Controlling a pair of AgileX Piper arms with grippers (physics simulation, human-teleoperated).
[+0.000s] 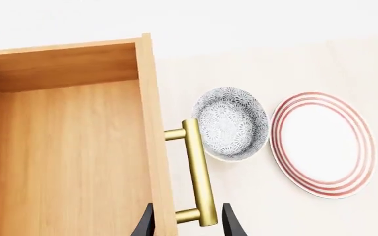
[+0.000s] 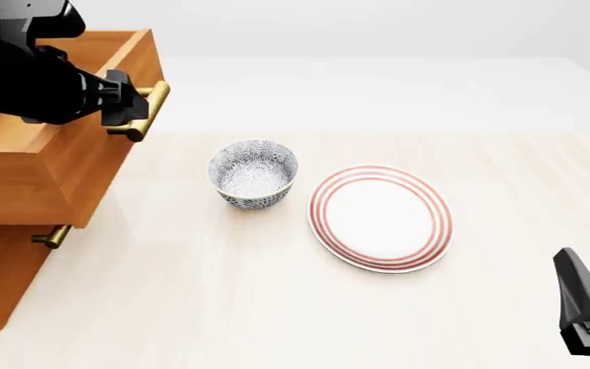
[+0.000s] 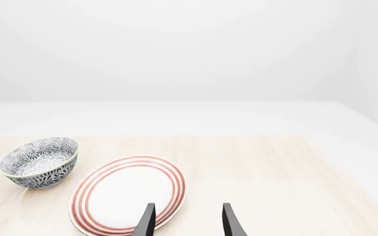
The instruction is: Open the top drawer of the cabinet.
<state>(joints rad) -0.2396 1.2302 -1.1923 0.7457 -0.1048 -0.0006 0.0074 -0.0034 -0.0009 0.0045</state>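
My left pincer (image 1: pixel 187 223) straddles the handle (image 1: pixel 198 171), fingers spread, not clamped. The top drawer (image 2: pixel 64 165) juts well out of the cabinet (image 2: pixel 3 284), beside the bowl (image 2: pixel 253 173). Opening looks nearly done; next I release and back off. My right pincer (image 3: pixel 187 221) idles open.

Bright, even, diffuse light fills all three views, with no single source to be made out. The pale table (image 2: pixel 274 307) carries only faint, soft shadows: a slight one under the patterned bowl (image 2: pixel 253 173) and a thin one along the near rim of the striped plate (image 2: pixel 380 217) beside it. The brass handle (image 1: pixel 199 172) shows a mild sheen. Everything is sharp, without blur, grain or edge distortion.
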